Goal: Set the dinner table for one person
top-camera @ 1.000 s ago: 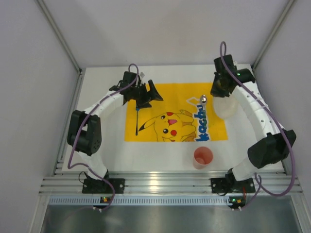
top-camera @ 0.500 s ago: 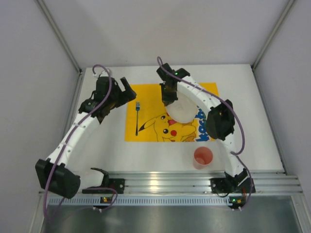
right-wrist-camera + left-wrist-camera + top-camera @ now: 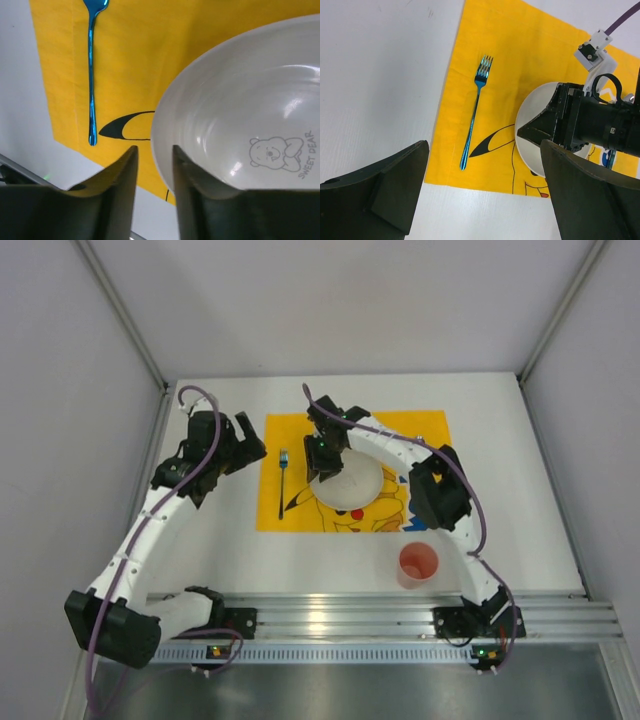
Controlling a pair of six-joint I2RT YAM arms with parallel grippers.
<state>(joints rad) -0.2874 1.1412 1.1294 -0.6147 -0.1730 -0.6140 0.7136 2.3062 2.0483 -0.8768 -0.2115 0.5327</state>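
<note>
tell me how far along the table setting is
Done: the fork lies on the left part of the yellow mat. In hand: nothing; the right fingers are open around the rim of the white plate, which lies on the mat's middle. The left fingers are open and empty. Left: place the pink cup, which stands off the mat.

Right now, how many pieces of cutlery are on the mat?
2: a silver spoon on the mat's right part and a blue fork on the mat's left part, beside the plate. The right arm covers some of the mat, so another could be hidden.
</note>
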